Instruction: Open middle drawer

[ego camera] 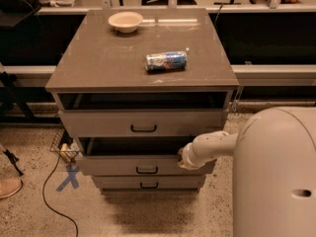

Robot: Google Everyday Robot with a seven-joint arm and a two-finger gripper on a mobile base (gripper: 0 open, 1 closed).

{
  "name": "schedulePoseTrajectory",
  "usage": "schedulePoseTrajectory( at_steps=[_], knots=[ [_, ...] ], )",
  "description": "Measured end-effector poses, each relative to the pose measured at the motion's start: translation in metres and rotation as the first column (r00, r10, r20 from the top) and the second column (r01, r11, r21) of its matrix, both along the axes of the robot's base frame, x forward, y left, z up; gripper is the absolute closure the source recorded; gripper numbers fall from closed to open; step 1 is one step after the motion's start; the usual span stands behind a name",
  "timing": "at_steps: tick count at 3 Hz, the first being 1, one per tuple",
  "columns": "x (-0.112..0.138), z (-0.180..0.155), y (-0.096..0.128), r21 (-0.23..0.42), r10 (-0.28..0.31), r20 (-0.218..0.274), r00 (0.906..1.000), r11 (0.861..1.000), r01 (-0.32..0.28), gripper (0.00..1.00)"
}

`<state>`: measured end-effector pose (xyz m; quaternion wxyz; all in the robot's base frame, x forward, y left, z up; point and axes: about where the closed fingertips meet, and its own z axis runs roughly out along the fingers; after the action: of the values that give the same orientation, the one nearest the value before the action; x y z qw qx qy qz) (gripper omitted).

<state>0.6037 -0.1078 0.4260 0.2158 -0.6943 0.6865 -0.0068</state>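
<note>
- Locate the middle drawer (108, 166) in the lower centre of the frame. It is partly pulled out, and a dark gap shows above its front.
- Its small black bar handle (146, 170) sits at the centre of the flat front.
- Find the claw (181, 161) at the right end of that drawer front, against its top edge. The pale arm (215, 147) reaches in from the robot body (276, 172) at lower right.
- You cannot tell whether the claw is wide or narrow, as its tip is hidden at the drawer edge.
- The top drawer (98, 123), directly above, also stands slightly out.
- The bottom drawer (173, 182) sits further back than the middle one.
- On the worktop (94, 63), a bowl (125, 21) sits at the upper left and a can (166, 61) lies on its side near the centre.
- A blue tape cross (67, 177) marks the floor at lower left.
</note>
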Motion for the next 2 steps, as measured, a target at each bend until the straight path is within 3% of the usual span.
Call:
schedulePoseTrajectory(
  at_steps=[2],
  knots=[
    [0.0000,0.0000,0.0000,0.000,0.000,0.000,1.0000,1.000,0.000,0.27]
  ],
)
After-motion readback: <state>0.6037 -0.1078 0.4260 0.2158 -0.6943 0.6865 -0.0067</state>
